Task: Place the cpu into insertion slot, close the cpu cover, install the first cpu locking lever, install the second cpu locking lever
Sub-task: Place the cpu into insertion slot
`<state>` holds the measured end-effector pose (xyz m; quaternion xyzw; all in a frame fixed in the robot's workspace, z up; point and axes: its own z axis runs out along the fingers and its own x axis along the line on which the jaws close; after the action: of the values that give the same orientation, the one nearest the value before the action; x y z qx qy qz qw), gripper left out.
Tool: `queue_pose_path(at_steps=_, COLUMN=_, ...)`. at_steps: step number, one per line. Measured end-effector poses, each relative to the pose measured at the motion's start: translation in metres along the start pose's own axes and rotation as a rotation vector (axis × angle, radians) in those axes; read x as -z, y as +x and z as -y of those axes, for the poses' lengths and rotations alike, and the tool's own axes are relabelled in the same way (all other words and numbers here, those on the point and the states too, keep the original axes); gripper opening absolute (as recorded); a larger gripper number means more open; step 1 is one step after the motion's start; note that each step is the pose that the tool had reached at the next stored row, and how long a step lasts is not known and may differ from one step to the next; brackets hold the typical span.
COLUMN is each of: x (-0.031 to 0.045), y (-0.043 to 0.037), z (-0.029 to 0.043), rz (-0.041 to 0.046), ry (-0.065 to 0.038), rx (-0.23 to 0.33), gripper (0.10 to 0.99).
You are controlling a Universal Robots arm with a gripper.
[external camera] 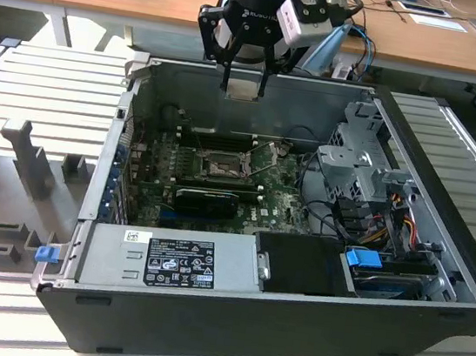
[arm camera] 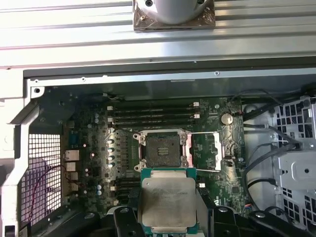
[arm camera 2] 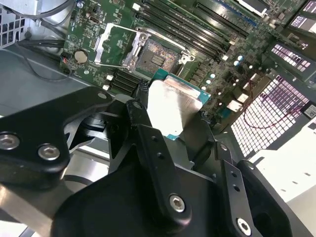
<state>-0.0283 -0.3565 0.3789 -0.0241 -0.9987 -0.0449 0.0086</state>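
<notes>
The fingers (arm camera 2: 145,133) are closed partway, pinching the cpu (arm camera 2: 170,106) by two opposite edges. The chip sits flat between the fingertips, its silvery top facing the first wrist view (arm camera: 166,202). In the exterior view the fingers (external camera: 226,75) hang with the cpu (external camera: 243,89) above the open computer case (external camera: 202,314), well clear of everything inside it.

Far below the fingertips and a little ahead of them lies the insertion slot (arm camera: 161,148), its dark grid centre exposed inside the silvery frame. The same slot appears in the second wrist view (arm camera 2: 158,55) and the exterior view (external camera: 219,168). Just beside the slot, farther from the fingers, the cpu cover (arm camera: 205,150) is swung open, lying on the side toward a round coin battery (arm camera: 226,118).

Beyond the slot run long memory slots (arm camera: 153,116) on the green board (external camera: 279,201). The case rests on a grey ribbed counter (external camera: 462,146).
</notes>
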Motion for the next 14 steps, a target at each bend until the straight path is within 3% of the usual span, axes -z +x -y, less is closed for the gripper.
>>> queue_pose_path(at_steps=14, x=0.0, y=0.0, z=0.0, rz=0.0017, ry=0.0, rx=-0.019, gripper=0.529)
